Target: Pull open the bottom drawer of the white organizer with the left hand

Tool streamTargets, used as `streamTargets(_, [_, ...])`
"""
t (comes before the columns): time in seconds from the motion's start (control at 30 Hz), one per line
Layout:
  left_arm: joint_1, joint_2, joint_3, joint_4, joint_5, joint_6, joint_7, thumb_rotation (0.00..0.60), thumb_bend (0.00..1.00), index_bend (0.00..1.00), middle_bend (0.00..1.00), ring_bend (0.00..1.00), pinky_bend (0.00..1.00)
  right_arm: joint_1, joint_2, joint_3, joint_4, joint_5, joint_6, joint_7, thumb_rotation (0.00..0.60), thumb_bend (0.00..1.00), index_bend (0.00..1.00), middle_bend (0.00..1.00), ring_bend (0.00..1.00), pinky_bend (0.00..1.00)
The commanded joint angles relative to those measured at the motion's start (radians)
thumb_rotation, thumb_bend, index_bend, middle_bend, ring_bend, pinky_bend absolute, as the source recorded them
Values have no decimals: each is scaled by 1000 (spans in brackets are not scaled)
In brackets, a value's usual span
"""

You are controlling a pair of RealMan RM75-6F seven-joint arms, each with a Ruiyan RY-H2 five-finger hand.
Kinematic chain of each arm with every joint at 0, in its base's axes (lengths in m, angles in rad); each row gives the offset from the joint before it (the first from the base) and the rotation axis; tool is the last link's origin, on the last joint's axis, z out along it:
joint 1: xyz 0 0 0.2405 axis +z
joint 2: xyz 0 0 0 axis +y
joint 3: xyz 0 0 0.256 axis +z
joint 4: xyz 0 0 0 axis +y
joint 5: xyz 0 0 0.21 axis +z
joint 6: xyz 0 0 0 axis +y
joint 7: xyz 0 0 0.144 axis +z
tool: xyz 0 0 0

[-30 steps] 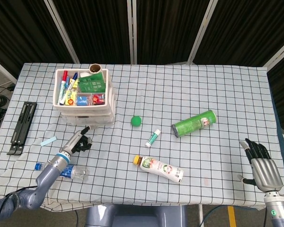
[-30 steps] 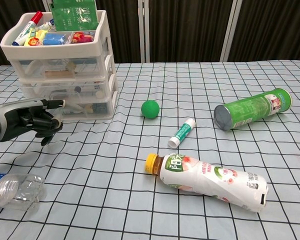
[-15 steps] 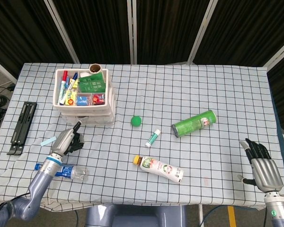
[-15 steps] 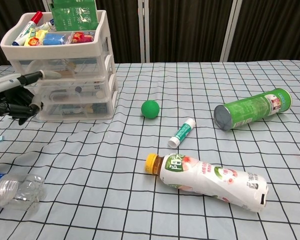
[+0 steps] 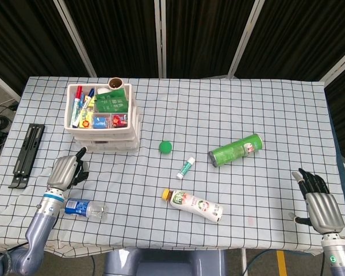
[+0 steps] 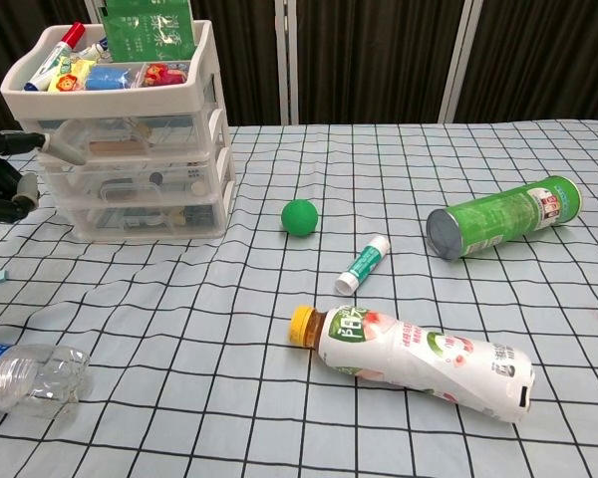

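White plastic three-drawer organizer [image 5: 103, 123] in the upper left of the head view, also upper left in the chest view [image 6: 130, 149]; top tray full of markers and small packets. Bottom drawer [image 6: 149, 217] flush with the frame — closed.

Left hand [image 5: 63, 171] at the lower left of the head view, below and left of the organizer, apart from it; only a part visible at the left edge of the chest view [image 6: 5, 174]. Fingers curled in, nothing between them, one finger stretched toward the organizer.

Right hand [image 5: 321, 201] in the lower right corner of the head view, fingers spread, holding nothing.

Crushed clear plastic bottle with blue label [image 5: 83, 208] just below the left hand. Small green ball [image 5: 165, 146] near the centre. White tube with green label [image 5: 186, 167] just below and right of the ball. Green cylindrical can [image 5: 236, 150] on its side, right of centre. Drink bottle with yellow cap and white label [image 5: 193, 204] lying at lower centre. Black folded stand [image 5: 26, 154] at the left edge of the checkered tablecloth [image 5: 218, 109].
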Motion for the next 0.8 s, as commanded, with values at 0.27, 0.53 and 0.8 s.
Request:
streamTargets(0.27, [-18,4,-26,45,-76,-32,23,600,930,227,884,849,699,2,-2,1,3,3,-4,-4,600,18,0,0,0,0])
streamTargets(0.53, [-33,1,-38,74,-126,-58,37,600,929,227,884,849,699,3,-5,1,3,4,-5,-9,600,18,0,0,0,0])
streamTargets(0.8, [-44,-8,-38,86,-154,-77,43,600,929,236,884,849,699,3,-7,-1,4,3,-5,-12,600,18,0,0,0,0])
